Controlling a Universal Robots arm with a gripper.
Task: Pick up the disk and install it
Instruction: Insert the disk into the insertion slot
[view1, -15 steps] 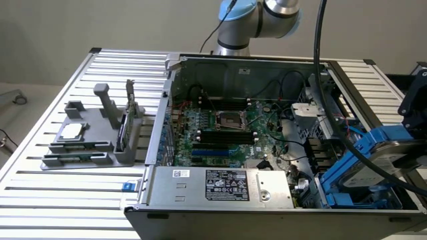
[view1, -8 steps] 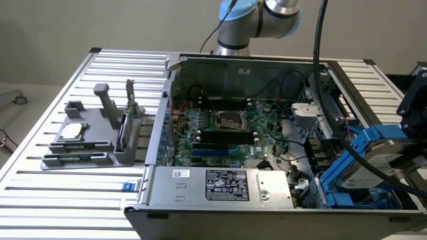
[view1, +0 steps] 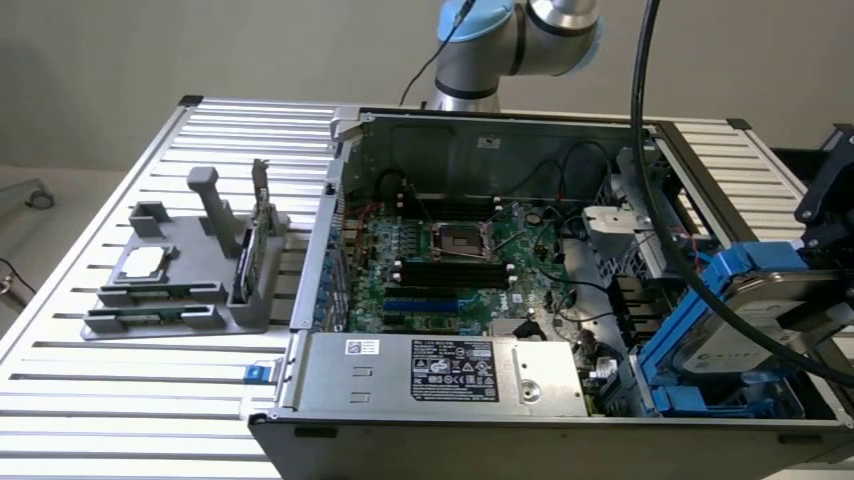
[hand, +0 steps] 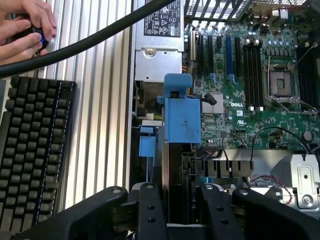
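Note:
The disk (view1: 742, 322), a silver-grey drive with a white label in a blue carrier bracket, hangs tilted over the open computer case (view1: 400, 130), at the near corner on the exterior view's right. In the wrist view I see the disk (hand: 181, 120) edge-on, its blue bracket end pointing away from the camera. My gripper (hand: 182, 202) is shut on it, one black finger (hand: 150, 215) pressing on each side. The disk's lower end sits just above the drive bay (view1: 627, 340) beside the motherboard.
The motherboard (view1: 441, 260) and the power supply (view1: 441, 370) fill the case. A thick black cable (view1: 651, 150) runs down across it. A grey fixture (view1: 187, 270) stands on the slatted table (view1: 80, 400). A keyboard (hand: 35, 150) and a person's hands (hand: 22, 27) lie beside the case.

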